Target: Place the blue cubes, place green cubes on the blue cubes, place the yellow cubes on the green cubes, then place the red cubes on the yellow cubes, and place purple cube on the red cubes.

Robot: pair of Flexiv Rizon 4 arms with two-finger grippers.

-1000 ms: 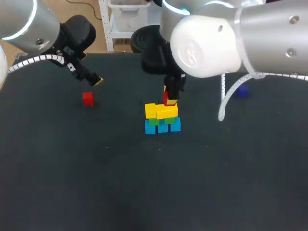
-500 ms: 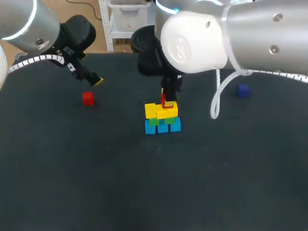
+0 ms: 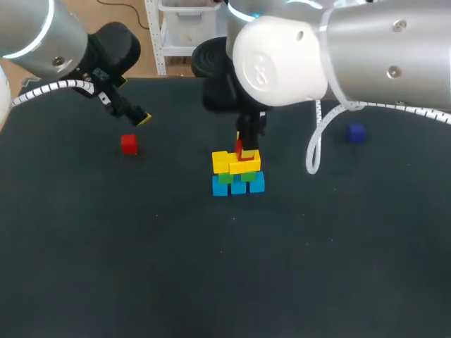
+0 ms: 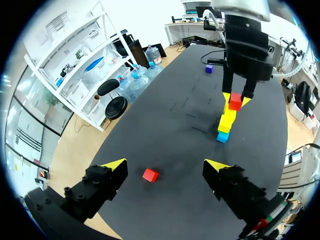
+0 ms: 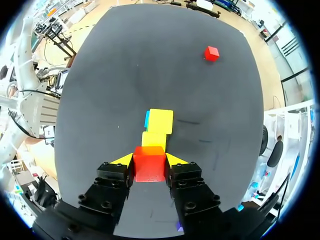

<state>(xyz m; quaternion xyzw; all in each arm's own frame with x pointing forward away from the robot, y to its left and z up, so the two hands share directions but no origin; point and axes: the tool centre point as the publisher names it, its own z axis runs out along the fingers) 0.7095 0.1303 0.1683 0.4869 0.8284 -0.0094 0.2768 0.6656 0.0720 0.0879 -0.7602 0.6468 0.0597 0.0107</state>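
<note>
Head view: stack mid-surface (image 3: 141, 246), with blue cubes (image 3: 238, 186) at the base, green cubes (image 3: 236, 177) on them and yellow cubes (image 3: 235, 162) on top. Right tool (image 3: 246, 144) pinches a held red cube (image 3: 244, 148) just over the yellow tier's right end; contact unclear. Loose red cube (image 3: 128, 144) lies well apart, near left tool (image 3: 141, 117). Purple cube (image 3: 356, 132) sits alone at far right.

Left wrist view: left tool spread wide; loose red cube ahead on the surface, between the fingers, untouched.

Right wrist view: both fingers press the held red cube's sides; glossy faces, sharp edges.
</note>
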